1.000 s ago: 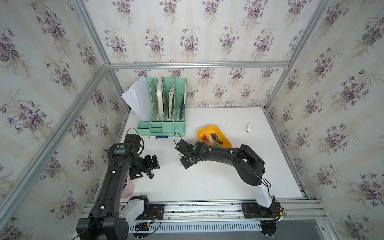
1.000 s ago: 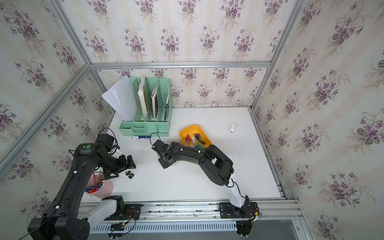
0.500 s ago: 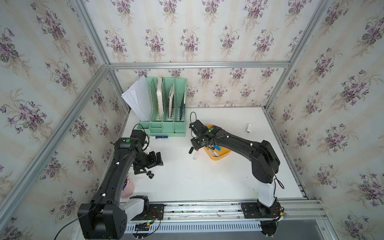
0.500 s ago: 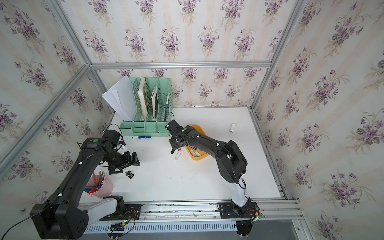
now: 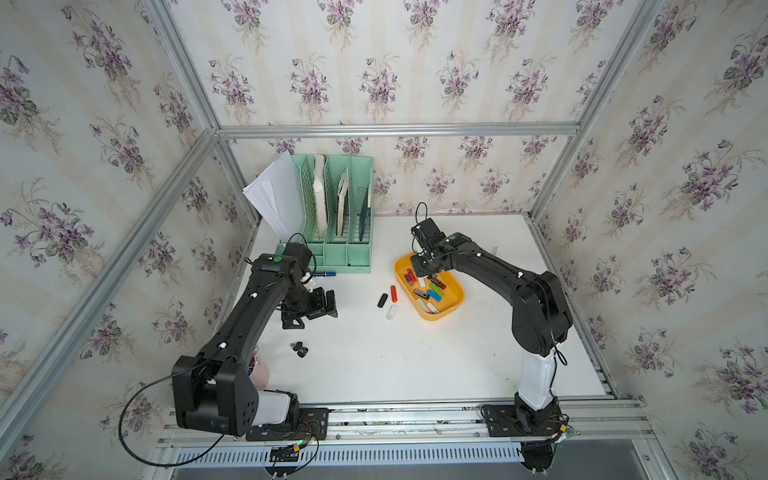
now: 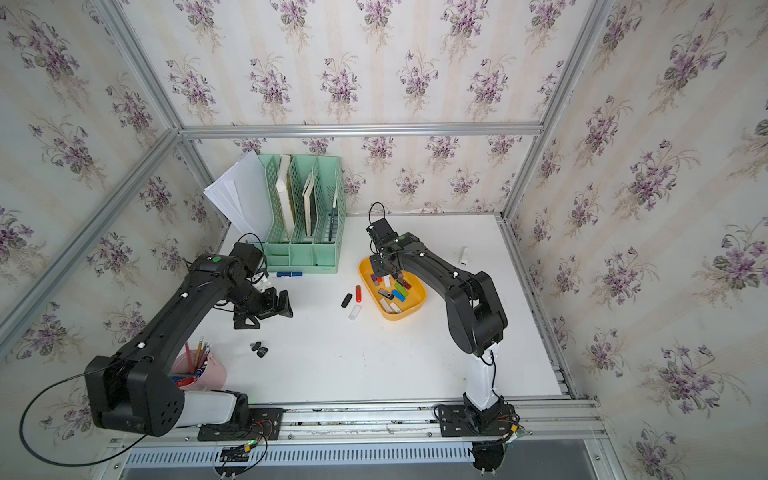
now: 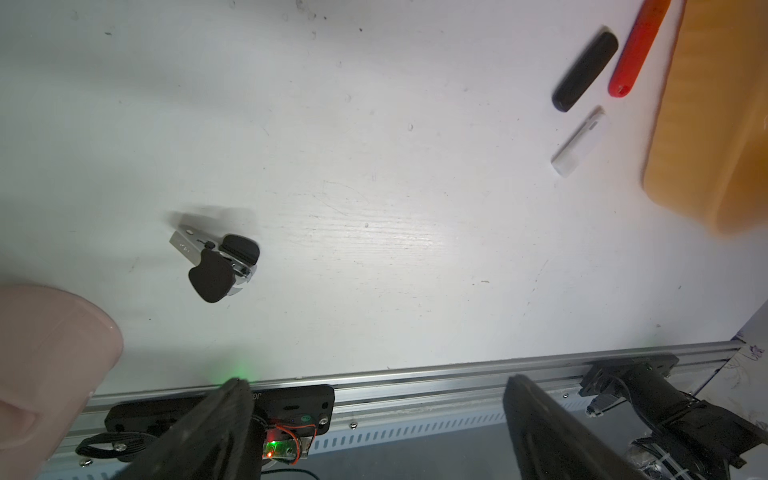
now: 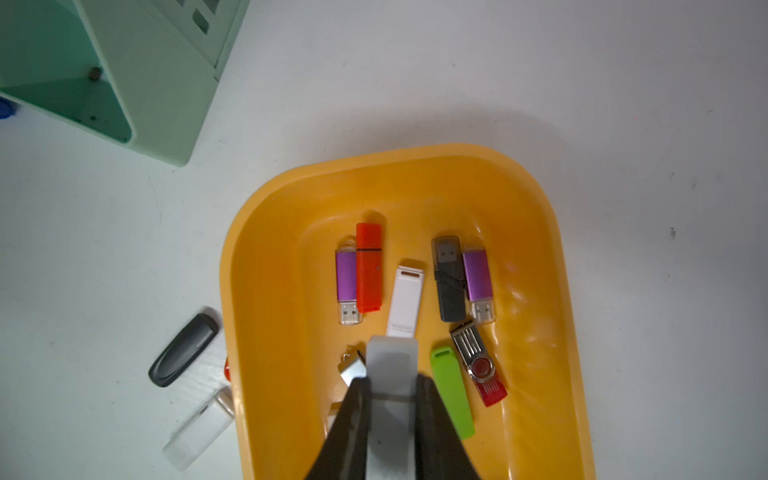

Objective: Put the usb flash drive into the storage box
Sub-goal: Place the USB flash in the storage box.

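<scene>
As the right pincer (image 8: 392,382) clamps it, flash drive (image 8: 392,357) (whitish) juts lengthwise.

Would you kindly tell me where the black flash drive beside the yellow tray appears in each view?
Both top views: the black flash drive lies on the table beside the red drive.
Left wrist: black flash drive beside the red drive.
Right wrist: black flash drive just outside the storage box rim.
Shared landmark: the storage box.
</scene>
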`<state>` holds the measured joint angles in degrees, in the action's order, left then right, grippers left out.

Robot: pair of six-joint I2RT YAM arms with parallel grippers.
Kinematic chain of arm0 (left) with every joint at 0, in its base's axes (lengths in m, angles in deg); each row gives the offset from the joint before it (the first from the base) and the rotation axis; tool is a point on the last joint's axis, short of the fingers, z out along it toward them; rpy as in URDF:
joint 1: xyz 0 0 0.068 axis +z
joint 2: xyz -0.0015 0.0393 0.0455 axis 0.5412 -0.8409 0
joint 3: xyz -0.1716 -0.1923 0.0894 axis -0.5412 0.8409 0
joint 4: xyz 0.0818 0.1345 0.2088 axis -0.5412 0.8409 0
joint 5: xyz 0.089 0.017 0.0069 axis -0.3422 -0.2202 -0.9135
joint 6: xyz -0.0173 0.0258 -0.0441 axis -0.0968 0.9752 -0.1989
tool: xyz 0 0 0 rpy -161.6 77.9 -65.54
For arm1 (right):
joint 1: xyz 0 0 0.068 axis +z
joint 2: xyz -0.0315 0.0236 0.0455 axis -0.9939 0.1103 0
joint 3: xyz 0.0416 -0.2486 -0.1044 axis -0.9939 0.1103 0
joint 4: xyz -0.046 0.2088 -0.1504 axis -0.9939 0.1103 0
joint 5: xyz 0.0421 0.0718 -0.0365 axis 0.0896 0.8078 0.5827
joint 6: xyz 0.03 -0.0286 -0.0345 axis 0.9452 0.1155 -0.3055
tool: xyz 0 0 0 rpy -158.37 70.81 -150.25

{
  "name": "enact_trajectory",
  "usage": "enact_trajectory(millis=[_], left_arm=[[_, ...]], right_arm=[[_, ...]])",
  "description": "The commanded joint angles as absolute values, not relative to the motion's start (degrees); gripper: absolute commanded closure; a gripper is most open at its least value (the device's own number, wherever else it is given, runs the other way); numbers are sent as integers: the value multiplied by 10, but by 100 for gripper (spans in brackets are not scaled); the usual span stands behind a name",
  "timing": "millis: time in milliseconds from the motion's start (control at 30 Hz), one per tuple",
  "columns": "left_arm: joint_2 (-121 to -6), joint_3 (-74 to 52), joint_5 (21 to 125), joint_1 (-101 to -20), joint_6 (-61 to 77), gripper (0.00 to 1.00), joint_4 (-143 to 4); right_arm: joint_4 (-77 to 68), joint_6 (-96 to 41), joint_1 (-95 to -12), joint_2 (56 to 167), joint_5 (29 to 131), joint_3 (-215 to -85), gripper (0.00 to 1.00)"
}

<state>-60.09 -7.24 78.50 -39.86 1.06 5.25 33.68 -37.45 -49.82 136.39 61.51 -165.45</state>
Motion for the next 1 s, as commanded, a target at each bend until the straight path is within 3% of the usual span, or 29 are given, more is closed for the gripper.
enact_trajectory(millis=[0,967], left_arm=[[-608,-78,776,-400,6,1,45],[-652,-75,771,-407,6,1,33]], right_arm=[[320,-386,-507,1379,621,-1651,83],[296,-410,-544,1456,599,-1636,84]])
